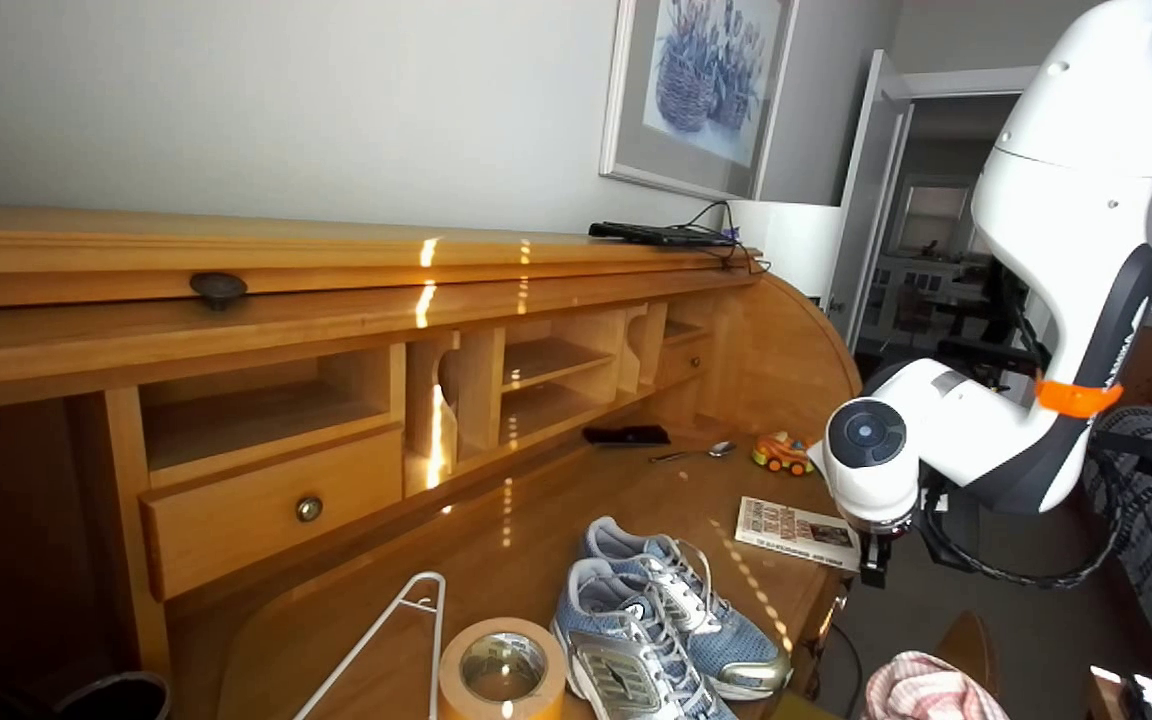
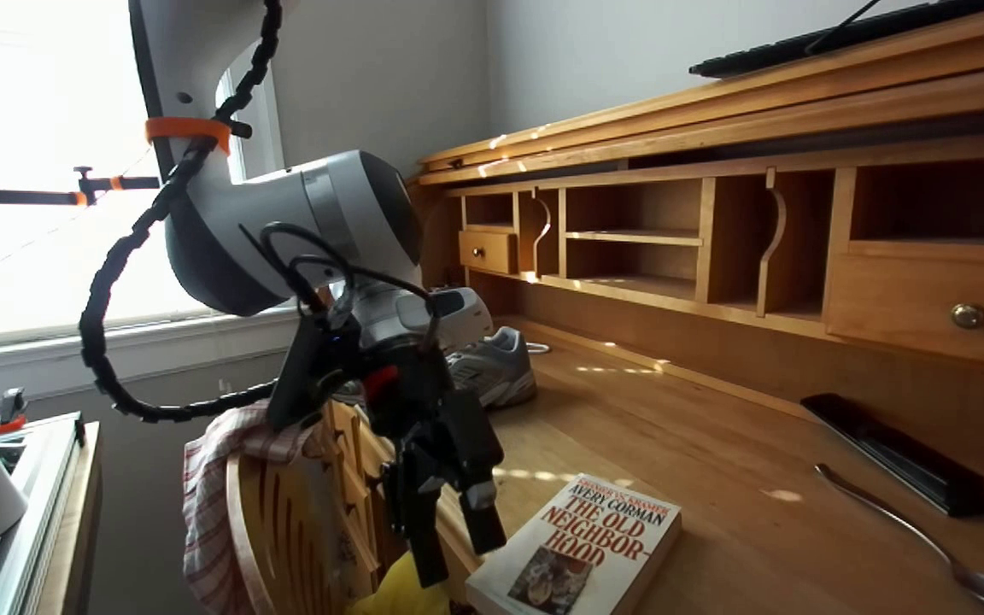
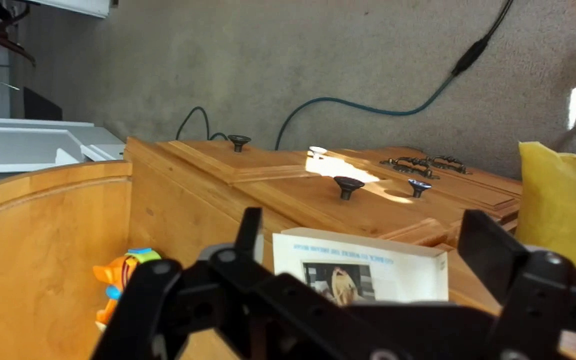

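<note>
At the front edge of the desk (image 1: 556, 500), tool (image 2: 459, 559) is angled down, jaws set wide apart, right beside the book (image 2: 577, 547); can't tell if they touch. Book lies flat on the desk, cover up, with the tool at its 9 o'clock in an exterior view. Chair (image 2: 278, 530) with a checked cloth (image 2: 214, 512) over its back is farther out at 9. Wrist view: book shows through the gap between the jaws, drawer knobs (image 3: 347, 186) at its 12, yellow item (image 3: 563, 205) between 2 and 3, material unclear. Rest clocked off the book in an exterior view, 12 = picture up: toy car (image 1: 783, 455) at 12, spoon (image 1: 721, 449) at 10, black object (image 1: 626, 436) farther out at 10. Pair of shoes (image 1: 671, 620) at 8, side by side; tape roll (image 1: 456, 675) right next to them, also 8; hanger (image 1: 438, 640) just beside the tape roll at its 9. Toy car shows in the wrist view too, at the book's 9.
</note>
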Tool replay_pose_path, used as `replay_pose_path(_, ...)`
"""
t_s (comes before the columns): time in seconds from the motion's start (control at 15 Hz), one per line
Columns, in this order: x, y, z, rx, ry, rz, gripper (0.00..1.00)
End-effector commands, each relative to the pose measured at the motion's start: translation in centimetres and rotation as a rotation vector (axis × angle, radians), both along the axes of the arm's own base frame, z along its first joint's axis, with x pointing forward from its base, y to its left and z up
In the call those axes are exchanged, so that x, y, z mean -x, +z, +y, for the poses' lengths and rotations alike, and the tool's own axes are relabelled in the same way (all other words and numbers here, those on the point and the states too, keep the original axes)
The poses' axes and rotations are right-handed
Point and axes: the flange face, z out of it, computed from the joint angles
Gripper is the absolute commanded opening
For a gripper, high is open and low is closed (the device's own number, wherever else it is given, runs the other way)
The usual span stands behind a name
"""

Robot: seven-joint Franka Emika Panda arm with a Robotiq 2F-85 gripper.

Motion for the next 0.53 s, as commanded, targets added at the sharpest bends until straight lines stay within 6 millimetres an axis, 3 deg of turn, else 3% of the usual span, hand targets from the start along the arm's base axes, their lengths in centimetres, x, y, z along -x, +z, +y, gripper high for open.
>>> replay_pose_path(0.0,0.5,-1.5,0.1,0.038,-0.02,-0.037,1.0)
replay_pose_path(0.47,0.4,-3.4,-0.3,0.072,-0.037,-0.076,1.0)
